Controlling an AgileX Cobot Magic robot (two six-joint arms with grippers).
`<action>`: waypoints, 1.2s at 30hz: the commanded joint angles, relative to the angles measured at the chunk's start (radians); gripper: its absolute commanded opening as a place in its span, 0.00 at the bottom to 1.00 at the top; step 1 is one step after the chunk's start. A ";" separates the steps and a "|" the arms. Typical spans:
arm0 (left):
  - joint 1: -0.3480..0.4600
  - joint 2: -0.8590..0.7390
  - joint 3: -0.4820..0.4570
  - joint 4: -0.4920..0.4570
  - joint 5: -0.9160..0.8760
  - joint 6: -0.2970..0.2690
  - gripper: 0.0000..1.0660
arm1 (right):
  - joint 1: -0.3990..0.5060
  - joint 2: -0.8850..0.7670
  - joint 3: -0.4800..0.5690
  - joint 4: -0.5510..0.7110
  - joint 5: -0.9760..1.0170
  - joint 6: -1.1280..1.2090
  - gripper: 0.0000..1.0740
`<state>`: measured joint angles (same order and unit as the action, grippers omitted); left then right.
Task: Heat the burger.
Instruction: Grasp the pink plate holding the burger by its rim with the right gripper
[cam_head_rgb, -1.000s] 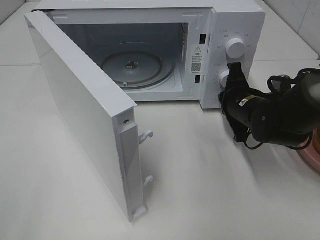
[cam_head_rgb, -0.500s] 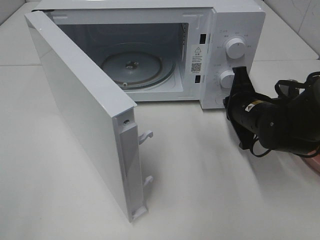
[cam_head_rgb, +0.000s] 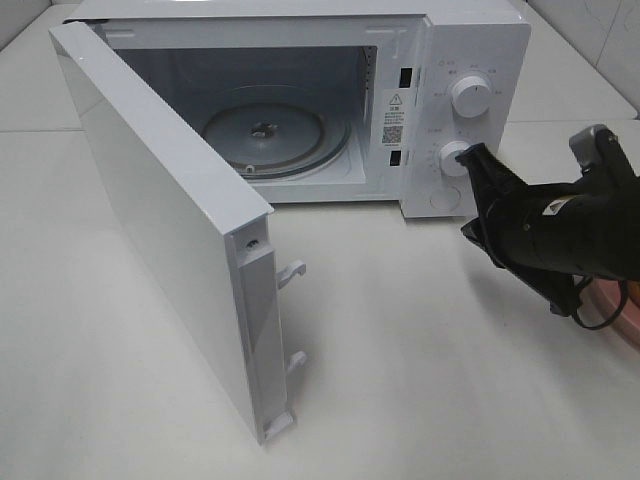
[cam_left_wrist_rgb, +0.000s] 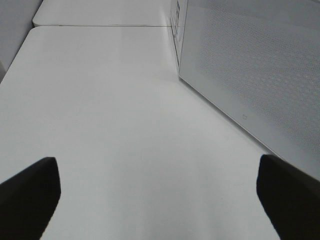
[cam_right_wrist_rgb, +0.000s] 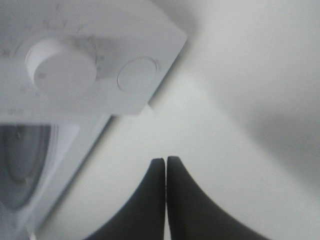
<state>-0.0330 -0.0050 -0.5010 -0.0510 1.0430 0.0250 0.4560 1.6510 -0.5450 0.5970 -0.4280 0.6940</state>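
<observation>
Black right tool (cam_head_rgb: 475, 155), pinched fully shut on nothing, tips just beside the lower knob (cam_head_rgb: 452, 158) of the white microwave (cam_head_rgb: 480, 40). Same closed pair in the right wrist view, over bare desk (cam_right_wrist_rgb: 240, 100) and near the round button (cam_right_wrist_rgb: 137, 73). Left tool (cam_left_wrist_rgb: 157, 165) spread as wide as possible, empty, low over the desk beside the outer face of the door (cam_left_wrist_rgb: 260, 60). Door swung well open in the high view. Glass turntable (cam_head_rgb: 265, 135) bare inside.

No burger anywhere in view. Only a sliver of pink rim (cam_head_rgb: 632, 330) at the right edge behind the right arm, probably its plate. Judged light, soft and stacked, so easily squashed or slid apart; glossy bun likely slippery. Better taken by the plate's rim than by the bun, kept level, then set down on the turntable.
</observation>
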 joint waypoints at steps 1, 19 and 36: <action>0.000 -0.016 0.002 -0.007 -0.008 0.002 0.94 | 0.003 -0.109 0.004 0.006 0.257 -0.376 0.00; 0.000 -0.016 0.002 -0.007 -0.008 0.002 0.94 | -0.216 -0.278 -0.105 -0.452 1.014 -0.661 0.60; 0.000 -0.016 0.002 -0.007 -0.008 0.002 0.94 | -0.371 -0.034 -0.309 -0.579 1.061 -0.830 0.93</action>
<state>-0.0330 -0.0050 -0.5010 -0.0510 1.0430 0.0250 0.0900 1.5860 -0.8300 0.0250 0.6290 -0.1120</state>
